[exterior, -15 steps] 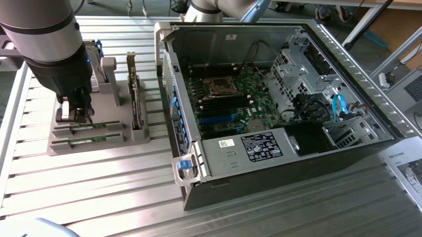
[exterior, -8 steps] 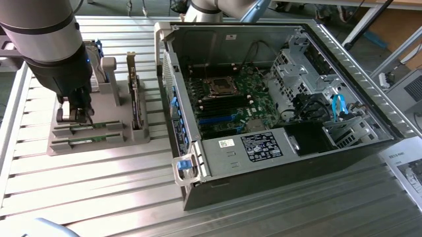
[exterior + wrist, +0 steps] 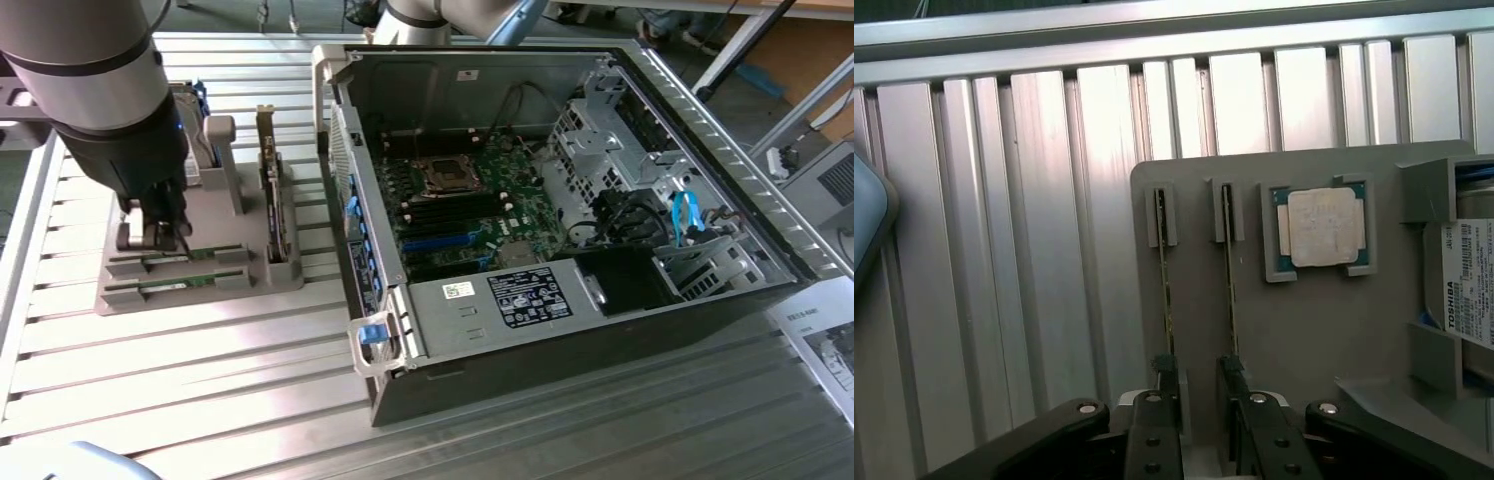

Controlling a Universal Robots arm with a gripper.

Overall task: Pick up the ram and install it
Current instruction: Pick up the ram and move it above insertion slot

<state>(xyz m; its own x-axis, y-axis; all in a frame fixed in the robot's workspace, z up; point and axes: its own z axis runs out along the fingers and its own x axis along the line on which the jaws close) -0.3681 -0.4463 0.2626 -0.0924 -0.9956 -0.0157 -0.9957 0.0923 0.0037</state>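
On the exterior view's left, a grey moulded holder (image 3: 114, 300) sits on the slatted aluminium desk (image 3: 200, 390). It carries two long, narrow green circuit-board ram sticks (image 3: 180, 264), lying on edge in parallel slots along its near side. A dark upright expansion card (image 3: 274, 200) and a silver boxy hard drive (image 3: 200, 140) stand farther back on the same holder. The robot's black two-fingered gripper (image 3: 151, 238) hangs over about the middle of the ram sticks, low over the holder.

From the wrist view, the gripper (image 3: 1199, 385) has its jaws spread apart with nothing between them. Each fingertip (image 3: 1165, 372) lines up roughly with one of the ram sticks (image 3: 1231, 285), so which of the two it is aimed at cannot be told. Both sticks are seated in their slots, with a square green-edged processor chip (image 3: 1321, 227) in its own pocket just beside them.

The step in hand looks like the approach for the pick: neither stick is gripped or lifted, and installation has not begun. To the exterior view's right, the open black computer case (image 3: 441, 375) lies on its side with its green motherboard (image 3: 467, 190) exposed, well apart from the holder.

As I judge it, a sound grasp calls for one thin stick alone to lie between the jaws, which means a small sideways correction. The neighbouring stick is close enough that a finger could catch it.
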